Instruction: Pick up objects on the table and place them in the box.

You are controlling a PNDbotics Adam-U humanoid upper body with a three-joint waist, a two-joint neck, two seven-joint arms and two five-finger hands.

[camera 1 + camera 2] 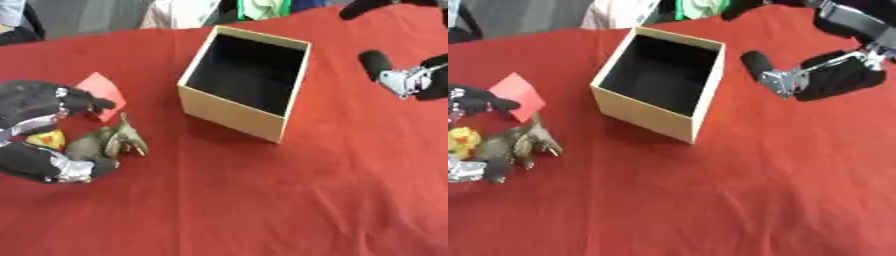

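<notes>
Red cloth (262, 200) w/ open box (246, 82) centre. Left hand (35, 130) open above brown toy (109, 142), yellow thing (48, 139) beside toy. Red card (101, 90) just behind. Right hand (815, 75) far right, open, empty.

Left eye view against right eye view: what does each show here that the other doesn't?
Only the left eye view shows most of the left hand, its fingers spread open above the brown toy. Only the right eye view shows most of the right hand, apart from the box and holding nothing; it is open. Both show the box open and upright on the red cloth, a red card and a yellow thing beside the toy.
</notes>
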